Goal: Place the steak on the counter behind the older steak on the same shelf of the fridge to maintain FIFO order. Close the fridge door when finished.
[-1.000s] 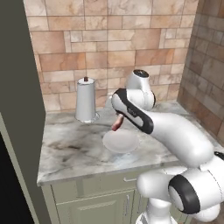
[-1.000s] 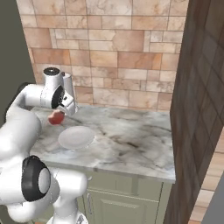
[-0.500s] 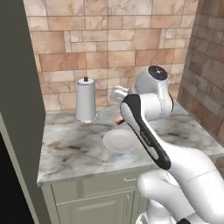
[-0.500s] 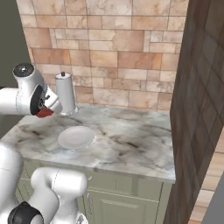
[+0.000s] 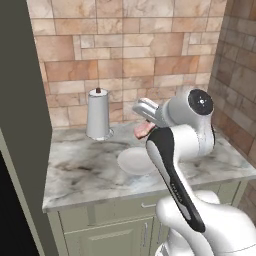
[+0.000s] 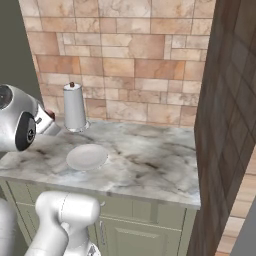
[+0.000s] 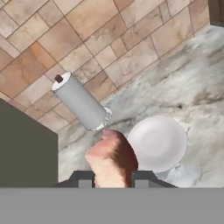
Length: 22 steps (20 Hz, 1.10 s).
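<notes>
The steak (image 7: 111,157), a pale pink slab with a redder side, sits between my two dark fingertips in the hand view, and my gripper (image 7: 111,179) is shut on it. In the left base view the steak (image 5: 144,130) hangs from the gripper (image 5: 145,118) above the back rim of a white plate (image 5: 136,161) on the marbled counter (image 5: 80,172). A red bit of the steak (image 6: 50,114) peeks past the arm in the right base view. The older steak and the fridge shelf are out of view.
A grey cylindrical canister (image 5: 98,115) with a dark knob stands at the back of the counter, left of the plate (image 6: 87,156). A tall dark panel (image 5: 22,110) borders the counter's left end. A brick wall closes the right side (image 6: 225,115).
The arm has turned and its upper joints have swung sideways. The steak stays in the shut gripper, now a little higher over the plate.
</notes>
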### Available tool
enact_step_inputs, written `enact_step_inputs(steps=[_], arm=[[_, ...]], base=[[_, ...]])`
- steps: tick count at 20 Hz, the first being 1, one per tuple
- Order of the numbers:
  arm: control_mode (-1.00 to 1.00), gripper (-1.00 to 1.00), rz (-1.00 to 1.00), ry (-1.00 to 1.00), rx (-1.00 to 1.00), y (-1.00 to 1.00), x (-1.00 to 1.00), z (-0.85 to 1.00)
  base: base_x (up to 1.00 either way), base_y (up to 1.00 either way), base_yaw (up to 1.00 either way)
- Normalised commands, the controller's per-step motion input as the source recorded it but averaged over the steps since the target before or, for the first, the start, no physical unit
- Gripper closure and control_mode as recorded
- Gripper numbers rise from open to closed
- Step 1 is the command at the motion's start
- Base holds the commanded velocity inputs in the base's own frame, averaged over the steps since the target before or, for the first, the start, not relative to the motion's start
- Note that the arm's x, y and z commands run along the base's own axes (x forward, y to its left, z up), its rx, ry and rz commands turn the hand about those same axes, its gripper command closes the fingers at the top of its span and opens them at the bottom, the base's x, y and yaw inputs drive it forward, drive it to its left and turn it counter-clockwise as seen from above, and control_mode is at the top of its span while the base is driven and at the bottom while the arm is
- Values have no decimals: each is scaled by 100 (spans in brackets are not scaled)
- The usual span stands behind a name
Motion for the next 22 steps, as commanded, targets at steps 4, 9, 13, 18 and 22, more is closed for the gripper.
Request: enact_step_inputs(steps=[4, 9, 13, 18, 22], arm=[[-100, 100, -1, -5, 8, -10, -18, 20], [-100, 100, -4, -15, 10, -4, -42, 74], [-100, 100, -11, -6, 9, -14, -33, 52], [-100, 100, -3, 0, 1, -6, 0, 4], [-100, 100, 0, -4, 0, -10, -9, 0]], base=[[0, 0, 0], [0, 0, 0], [0, 0, 0], [0, 0, 0], [0, 0, 0]])
